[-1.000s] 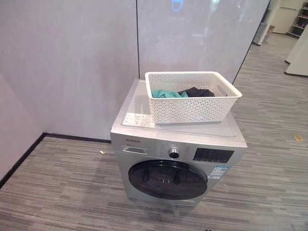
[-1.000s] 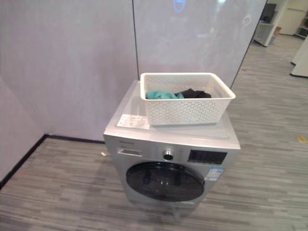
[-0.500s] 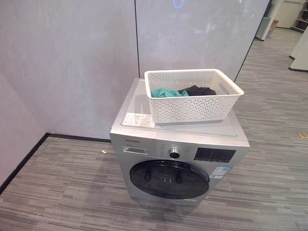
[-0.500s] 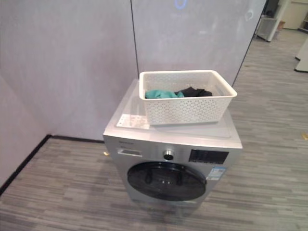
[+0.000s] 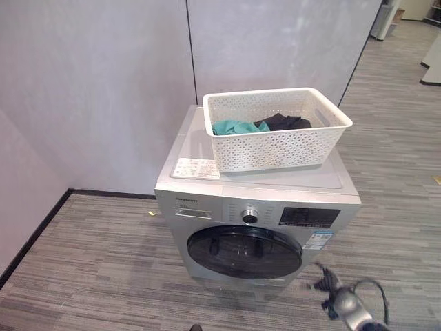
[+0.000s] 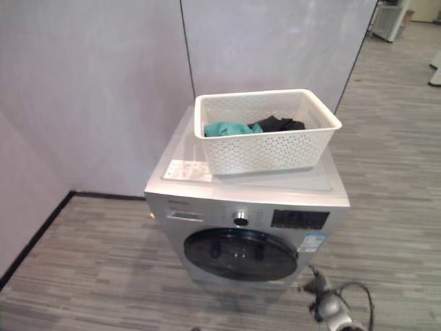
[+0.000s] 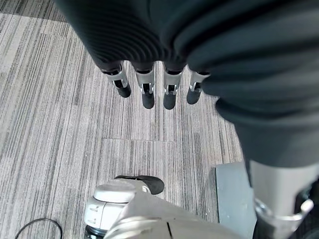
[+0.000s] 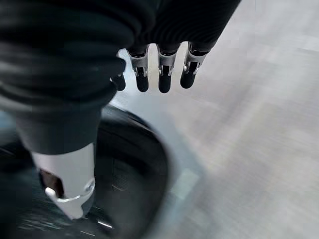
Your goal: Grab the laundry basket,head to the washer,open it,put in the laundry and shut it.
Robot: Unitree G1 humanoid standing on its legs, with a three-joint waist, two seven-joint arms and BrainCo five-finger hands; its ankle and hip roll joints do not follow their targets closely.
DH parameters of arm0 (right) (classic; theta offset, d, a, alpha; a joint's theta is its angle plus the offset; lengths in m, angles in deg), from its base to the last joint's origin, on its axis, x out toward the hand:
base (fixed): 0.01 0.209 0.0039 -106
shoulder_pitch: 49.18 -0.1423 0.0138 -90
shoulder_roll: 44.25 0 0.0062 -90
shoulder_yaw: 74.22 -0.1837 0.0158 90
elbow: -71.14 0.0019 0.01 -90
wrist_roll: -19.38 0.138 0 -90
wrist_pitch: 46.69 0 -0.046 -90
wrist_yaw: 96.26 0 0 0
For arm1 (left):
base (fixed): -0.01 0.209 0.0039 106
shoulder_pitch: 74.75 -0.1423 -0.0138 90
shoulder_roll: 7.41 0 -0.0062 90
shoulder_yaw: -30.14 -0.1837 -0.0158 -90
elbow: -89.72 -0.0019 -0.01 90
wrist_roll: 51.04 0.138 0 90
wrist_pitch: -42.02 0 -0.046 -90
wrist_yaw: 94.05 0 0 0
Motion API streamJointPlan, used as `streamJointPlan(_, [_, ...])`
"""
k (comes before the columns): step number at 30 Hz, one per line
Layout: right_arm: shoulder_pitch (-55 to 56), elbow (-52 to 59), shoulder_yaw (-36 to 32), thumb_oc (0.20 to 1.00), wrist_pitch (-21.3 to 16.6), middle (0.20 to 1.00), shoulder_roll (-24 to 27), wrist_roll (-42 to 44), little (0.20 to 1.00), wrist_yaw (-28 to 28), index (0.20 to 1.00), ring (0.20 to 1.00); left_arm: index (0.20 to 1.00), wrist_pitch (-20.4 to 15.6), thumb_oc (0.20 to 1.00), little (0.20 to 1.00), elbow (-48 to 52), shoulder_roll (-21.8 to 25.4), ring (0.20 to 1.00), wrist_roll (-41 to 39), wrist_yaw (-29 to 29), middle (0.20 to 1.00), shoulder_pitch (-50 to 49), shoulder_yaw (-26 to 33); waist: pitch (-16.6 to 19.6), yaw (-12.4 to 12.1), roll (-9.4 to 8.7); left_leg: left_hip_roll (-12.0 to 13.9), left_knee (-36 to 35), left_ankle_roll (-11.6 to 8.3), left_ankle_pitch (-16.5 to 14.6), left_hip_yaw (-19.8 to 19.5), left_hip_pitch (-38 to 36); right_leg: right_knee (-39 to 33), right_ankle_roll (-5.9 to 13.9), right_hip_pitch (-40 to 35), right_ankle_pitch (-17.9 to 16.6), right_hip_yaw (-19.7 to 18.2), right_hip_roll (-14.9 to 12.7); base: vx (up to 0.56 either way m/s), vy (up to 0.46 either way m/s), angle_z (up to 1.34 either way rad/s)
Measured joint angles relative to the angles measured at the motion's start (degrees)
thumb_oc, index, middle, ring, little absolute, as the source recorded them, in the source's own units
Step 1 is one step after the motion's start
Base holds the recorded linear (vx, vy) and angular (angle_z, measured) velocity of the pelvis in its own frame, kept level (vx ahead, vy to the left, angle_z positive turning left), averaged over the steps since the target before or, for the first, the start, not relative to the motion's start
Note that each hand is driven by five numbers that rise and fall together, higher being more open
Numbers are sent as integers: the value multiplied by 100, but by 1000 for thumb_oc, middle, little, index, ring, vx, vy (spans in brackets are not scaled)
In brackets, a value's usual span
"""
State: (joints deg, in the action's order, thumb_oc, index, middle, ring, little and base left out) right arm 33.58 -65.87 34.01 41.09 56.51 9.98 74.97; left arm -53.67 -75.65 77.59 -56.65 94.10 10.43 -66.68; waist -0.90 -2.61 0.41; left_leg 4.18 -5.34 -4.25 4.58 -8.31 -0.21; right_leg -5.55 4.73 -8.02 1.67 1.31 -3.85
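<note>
right robot hand [image 8: 159, 69] fingers straight, empty, low beside washer [image 5: 255, 207] door | left robot hand [image 7: 154, 84] open, empty, over floor | white perforated laundry basket [image 5: 275, 141] with teal and black clothes atop silver washer, round dark door closed

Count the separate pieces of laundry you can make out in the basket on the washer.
2: a teal garment toward the robot's left inside the white laundry basket, and a dark garment just right of it, touching. More may lie hidden beneath them.
</note>
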Motion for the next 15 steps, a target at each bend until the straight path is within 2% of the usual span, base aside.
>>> streamJointPlan(5, [-218,33,141,1000,-35,1000,-126,-43,1000,3,1000,1000,1000,-17,1000,1000,15,0,1000,-15,0,1000,31,-4,-81,-35,-99,-4,0,-1,-1,11,-1,-1,4,1,1,-12,-4,0,0,0])
streamJointPlan(6, [-273,-37,338,1000,-37,1000,-145,-50,1000,7,1000,1000,1000,-25,1000,1000,17,5,1000,-14,1,1000,26,-20,-106,-44,-97,-3,0,0,-2,14,0,-1,9,5,0,-16,-5,0,0,0])
streamJointPlan(15, [-922,-608,714,1000,-39,1000,-228,-40,1000,-36,1000,1000,1000,-77,1000,1000,244,-9,1000,-3,6,1000,46,-118,-244,-216,74,41,1,-47,36,-60,116,-1,13,91,-20,35,51,-38,-30,3])
